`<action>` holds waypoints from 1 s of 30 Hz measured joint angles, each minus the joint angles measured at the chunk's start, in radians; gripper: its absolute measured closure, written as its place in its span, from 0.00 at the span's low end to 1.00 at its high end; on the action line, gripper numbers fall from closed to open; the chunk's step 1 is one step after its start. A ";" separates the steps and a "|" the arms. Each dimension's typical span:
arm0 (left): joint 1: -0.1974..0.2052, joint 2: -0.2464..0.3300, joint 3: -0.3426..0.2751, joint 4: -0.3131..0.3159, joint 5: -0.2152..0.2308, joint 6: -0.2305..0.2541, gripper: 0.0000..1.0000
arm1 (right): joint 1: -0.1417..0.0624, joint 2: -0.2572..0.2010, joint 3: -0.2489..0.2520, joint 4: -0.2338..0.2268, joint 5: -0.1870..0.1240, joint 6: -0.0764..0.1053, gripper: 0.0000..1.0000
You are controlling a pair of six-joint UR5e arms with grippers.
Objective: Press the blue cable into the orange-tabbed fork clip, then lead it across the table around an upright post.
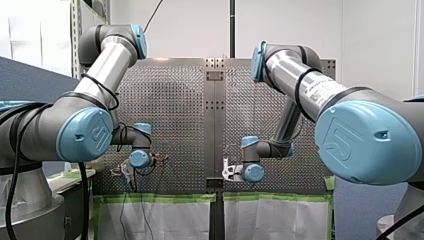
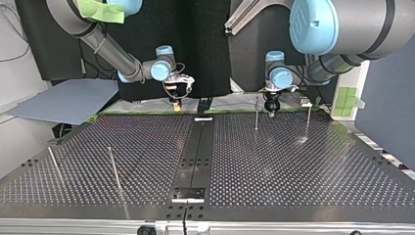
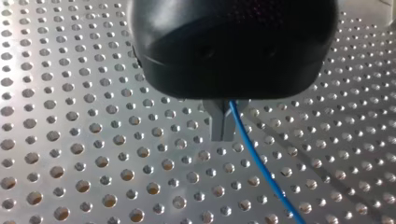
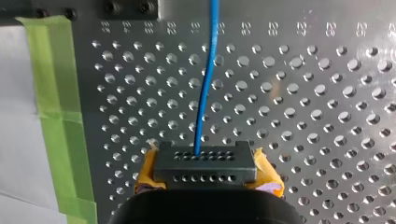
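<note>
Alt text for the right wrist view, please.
A blue cable runs straight ahead from my right gripper, which has yellow pads and is shut on it, over the perforated table. A strip of green tape lines the table's edge beside the gripper.

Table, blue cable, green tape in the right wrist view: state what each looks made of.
The table looks like bare metal, aluminium or steel: grey sheen, punched holes. The blue cable seems plastic-sheathed: smooth, glossy, gently curved. The green tape is probably matte paper masking tape: dull, slightly wrinkled.
</note>
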 joint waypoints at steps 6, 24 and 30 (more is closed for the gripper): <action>0.003 0.000 0.002 -0.001 -0.001 0.014 0.89 | -0.007 0.000 -0.006 0.011 -0.001 -0.002 1.00; 0.004 0.001 -0.020 -0.079 -0.062 0.099 0.00 | -0.009 0.000 -0.006 0.021 0.000 -0.003 1.00; 0.003 0.001 -0.058 -0.100 -0.028 0.081 0.00 | -0.007 0.000 -0.006 0.021 0.000 -0.003 1.00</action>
